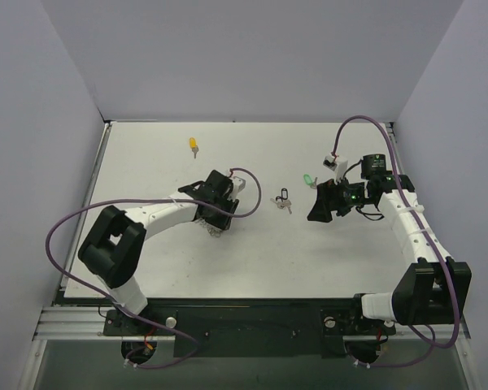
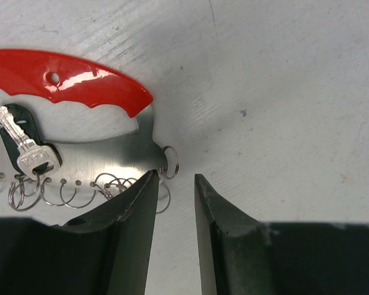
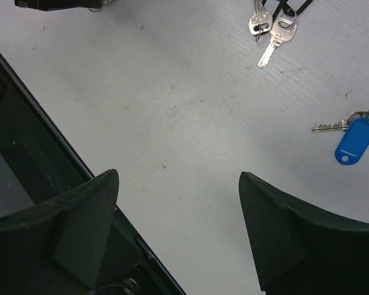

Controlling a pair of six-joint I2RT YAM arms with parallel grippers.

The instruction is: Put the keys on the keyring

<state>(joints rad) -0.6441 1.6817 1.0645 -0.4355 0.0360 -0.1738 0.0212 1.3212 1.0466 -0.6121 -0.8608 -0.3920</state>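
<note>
The keyring is a silver plate with a red grip and a row of small rings, and it lies on the table. A silver key with a black tag rests on it. My left gripper stands over the plate's right corner, narrowly open, with bare table in the gap and a small ring just past its tips. From above, the left gripper covers most of the keyring. My right gripper is wide open over bare table. The blue key lies to its right.
A yellow key lies far back on the left. A black-tagged pair of keys sits between the arms, also seen in the right wrist view. A green key lies by the right gripper. White walls enclose the table.
</note>
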